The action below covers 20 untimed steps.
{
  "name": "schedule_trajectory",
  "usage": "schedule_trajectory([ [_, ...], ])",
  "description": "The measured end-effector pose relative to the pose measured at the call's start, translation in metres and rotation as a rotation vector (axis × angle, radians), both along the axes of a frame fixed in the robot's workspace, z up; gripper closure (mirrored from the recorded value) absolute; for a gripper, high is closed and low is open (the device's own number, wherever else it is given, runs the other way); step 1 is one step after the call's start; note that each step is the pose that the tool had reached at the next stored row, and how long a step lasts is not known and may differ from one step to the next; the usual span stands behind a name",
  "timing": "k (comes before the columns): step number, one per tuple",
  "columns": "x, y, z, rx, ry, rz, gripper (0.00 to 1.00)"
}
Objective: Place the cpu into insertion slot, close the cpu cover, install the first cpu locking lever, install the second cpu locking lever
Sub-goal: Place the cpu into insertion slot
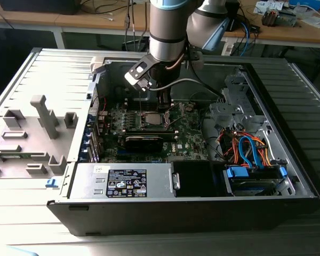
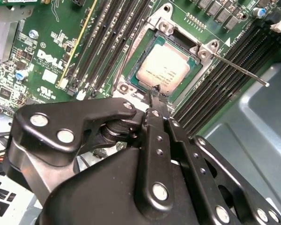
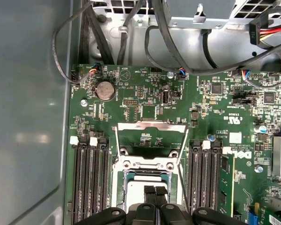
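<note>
Gripper (image 2: pixel 154 92) @ cpu (image 2: pixel 166 69) w/ printed top

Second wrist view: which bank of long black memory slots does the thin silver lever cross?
The bank beside the bare grey chassis panel; the other bank lies beyond the insertion slot.

Open dark metal computer case (image 1: pixel 176 213) sat on ribbed grey tabletop (image 1: pixel 314 106). Silver labelled power supply box (image 1: pixel 122 181) lay inside, orange-blue cable bundle (image 1: pixel 245 146) near it. Grey plastic jig (image 1: pixel 42 114) stood outside.
</note>
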<state>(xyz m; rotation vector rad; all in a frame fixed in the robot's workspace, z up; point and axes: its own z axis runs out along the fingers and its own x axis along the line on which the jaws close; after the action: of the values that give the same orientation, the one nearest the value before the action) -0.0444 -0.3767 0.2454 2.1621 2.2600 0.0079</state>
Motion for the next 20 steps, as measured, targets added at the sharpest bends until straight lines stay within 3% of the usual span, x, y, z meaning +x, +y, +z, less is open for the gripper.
schedule_trajectory([
  [8, 0.0034, -0.0001, 0.0105, 0.0093, 0.0011, 0.000, 0.89],
  [13, 0.0072, -0.0002, 0.0132, 0.0156, 0.0036, 0.000, 0.89],
  [20, 0.0075, -0.0002, 0.0156, 0.0182, 0.0037, 0.000, 0.89],
])
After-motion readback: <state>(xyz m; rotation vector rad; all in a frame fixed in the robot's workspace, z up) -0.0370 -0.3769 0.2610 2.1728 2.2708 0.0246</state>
